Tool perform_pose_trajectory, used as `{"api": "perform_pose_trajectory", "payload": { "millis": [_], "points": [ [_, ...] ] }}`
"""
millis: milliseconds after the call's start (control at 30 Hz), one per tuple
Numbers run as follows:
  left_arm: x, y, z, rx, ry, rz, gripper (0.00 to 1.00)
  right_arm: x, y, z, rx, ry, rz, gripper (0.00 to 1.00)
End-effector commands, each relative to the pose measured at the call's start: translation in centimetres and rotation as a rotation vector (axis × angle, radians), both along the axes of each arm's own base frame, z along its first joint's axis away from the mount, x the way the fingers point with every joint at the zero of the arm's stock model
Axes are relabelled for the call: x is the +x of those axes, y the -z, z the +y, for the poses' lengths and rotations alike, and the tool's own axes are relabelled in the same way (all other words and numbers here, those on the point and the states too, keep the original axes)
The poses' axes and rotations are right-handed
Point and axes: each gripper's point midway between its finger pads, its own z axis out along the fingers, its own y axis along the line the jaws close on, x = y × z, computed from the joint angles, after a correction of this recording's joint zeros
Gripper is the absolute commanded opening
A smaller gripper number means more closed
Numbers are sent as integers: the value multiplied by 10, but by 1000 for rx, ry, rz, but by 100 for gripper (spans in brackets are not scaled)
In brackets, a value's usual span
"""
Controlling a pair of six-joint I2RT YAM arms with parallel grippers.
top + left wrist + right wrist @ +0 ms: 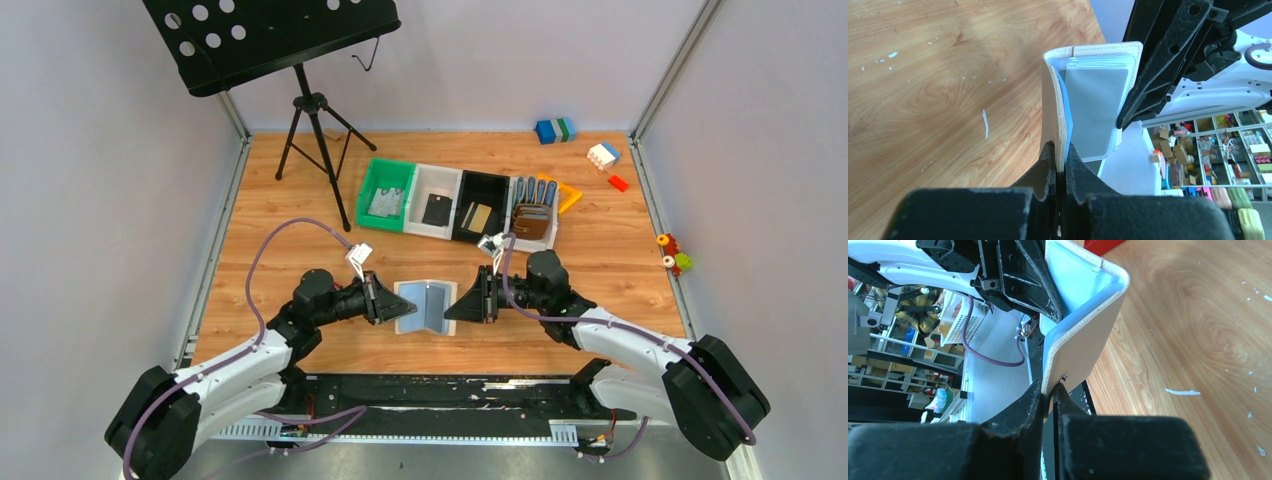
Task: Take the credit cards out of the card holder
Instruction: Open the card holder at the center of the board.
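The card holder (428,306), pale beige outside and silvery-blue inside, is held open in a V between both grippers, above the wooden table. My left gripper (398,305) is shut on its left flap; in the left wrist view (1063,150) the fingers pinch the beige edge (1052,105). My right gripper (462,303) is shut on the right flap (1083,340), pinched in the right wrist view (1049,387). Pale grey credit cards (1095,102) sit stacked in the inner pockets. A gold-tan card (478,216) lies in the black bin.
A row of bins stands behind: green (387,195), white (437,200) with a dark card, black (480,190), and one with brown wallets (532,220). A black music stand (315,140) is at the back left. Toy blocks (603,155) lie at the back right.
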Motion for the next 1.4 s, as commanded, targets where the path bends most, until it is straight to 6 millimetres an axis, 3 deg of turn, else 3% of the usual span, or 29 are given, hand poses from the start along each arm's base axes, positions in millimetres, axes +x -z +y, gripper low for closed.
{"api": "perform_pose_trajectory", "payload": {
  "millis": [0,100,267,633,767,833,1167,1367],
  "points": [
    [5,-30,-13,-58,23,-93,0,9,-28,9,51,-4,-97,0],
    [5,-31,-16,-55,28,-94,0,11,-26,8,36,20,-91,0],
    [7,-19,-19,-10,21,-81,0,24,-1,3,-100,101,-25,0],
    [20,41,-40,174,3,26,0,35,59,-3,-412,209,123,0],
    [22,60,-41,221,1,58,0,34,70,0,-467,206,141,0],
    [21,69,-40,246,-2,71,0,35,75,1,-492,212,148,4],
    [20,87,-39,314,6,95,0,40,82,2,-538,227,153,40],
    [18,87,-40,312,13,103,0,40,84,2,-553,226,152,45]
  ]
}}
